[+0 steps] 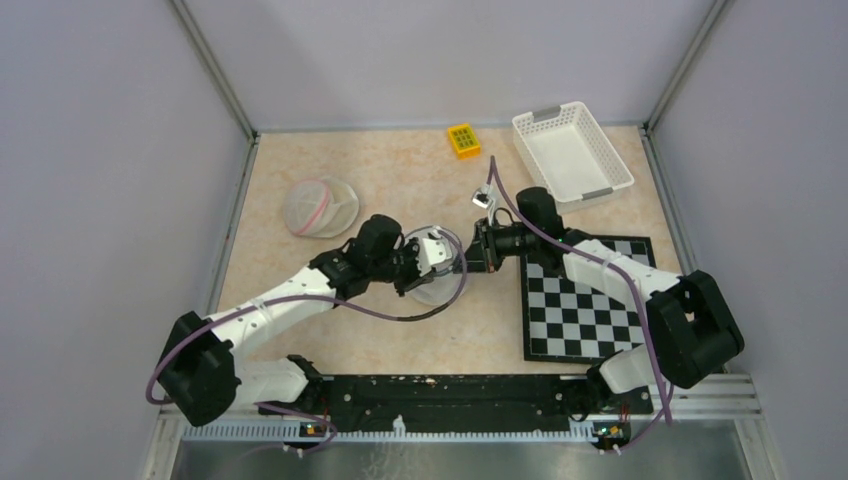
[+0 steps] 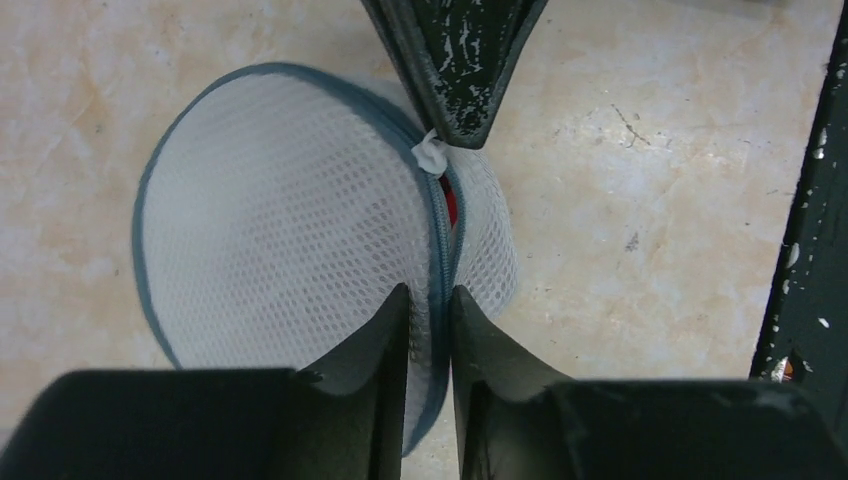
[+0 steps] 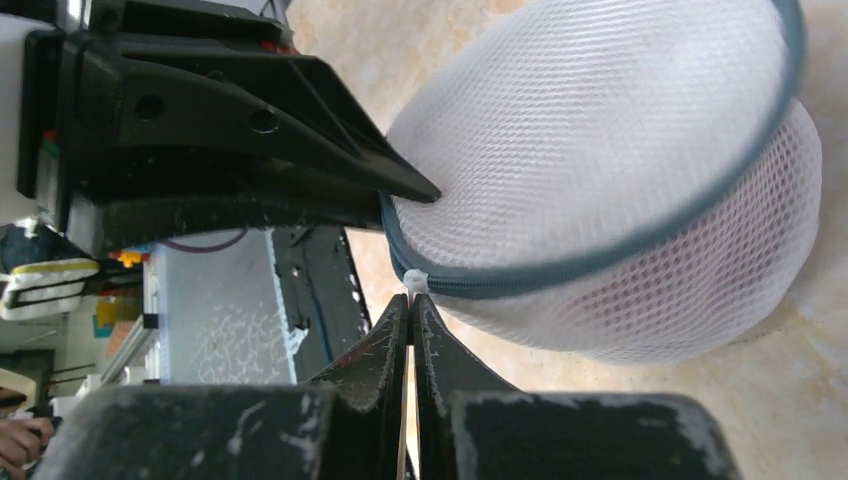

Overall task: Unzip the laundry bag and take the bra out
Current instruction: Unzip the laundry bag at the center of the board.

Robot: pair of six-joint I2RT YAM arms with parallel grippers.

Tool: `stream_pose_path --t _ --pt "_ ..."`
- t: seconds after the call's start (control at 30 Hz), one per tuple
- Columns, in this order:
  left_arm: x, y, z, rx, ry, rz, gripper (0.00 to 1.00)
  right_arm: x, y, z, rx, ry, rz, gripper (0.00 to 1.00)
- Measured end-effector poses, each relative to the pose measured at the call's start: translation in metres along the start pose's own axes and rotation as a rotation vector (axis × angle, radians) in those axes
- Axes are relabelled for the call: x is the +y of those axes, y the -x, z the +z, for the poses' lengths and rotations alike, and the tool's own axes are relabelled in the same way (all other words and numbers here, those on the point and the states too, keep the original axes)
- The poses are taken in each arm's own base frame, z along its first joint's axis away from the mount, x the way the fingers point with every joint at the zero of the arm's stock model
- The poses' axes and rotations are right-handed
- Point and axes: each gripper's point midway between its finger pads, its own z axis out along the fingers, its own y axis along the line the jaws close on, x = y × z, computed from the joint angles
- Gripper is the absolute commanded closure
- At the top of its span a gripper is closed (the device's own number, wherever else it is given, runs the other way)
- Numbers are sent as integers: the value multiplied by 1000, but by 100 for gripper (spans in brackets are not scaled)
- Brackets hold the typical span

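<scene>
White-mesh, grey-blue-edged laundry bag (image 2: 280,230)

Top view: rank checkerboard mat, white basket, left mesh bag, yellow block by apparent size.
1. checkerboard mat
2. white basket
3. left mesh bag
4. yellow block, clearly smallest

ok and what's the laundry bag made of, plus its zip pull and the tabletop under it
laundry bag: soft white mesh fabric, probably synthetic; honeycomb holes show and something red shows through, edged with blue-grey trim.
zip pull: small white tab, plastic or fabric, too small to tell.
tabletop: hard, smooth, beige marble-look surface, likely laminate; faint sheen and small scuffs.
</scene>
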Motion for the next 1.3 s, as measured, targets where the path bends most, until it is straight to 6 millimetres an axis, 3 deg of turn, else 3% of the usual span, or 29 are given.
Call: stream_pose_path --t 0.13,0.63,0.8,0.9,1.17,1.3 --pt "9 -3 -3 11 54 2 100 -6 -3 0 7 -26 -13 100" --pt "29 -22 -23 24 148 67 100 -31 -7 -8 17 -132 -57 100" --pt "30 -24 -25 19 141 102 66 -29 -5 -7 10 -122 -55 100" --pt "26 -24 -25 10 109 121 51 -24 -4 -6 5 -97 -38 100" --pt "9 0 -24 -47 13 159 46 -9 0 -2 -2 -33 -20 100" --pt "10 8 -14 -47 -16 158 55 -6 -1 -1 0 -27 -15 100"
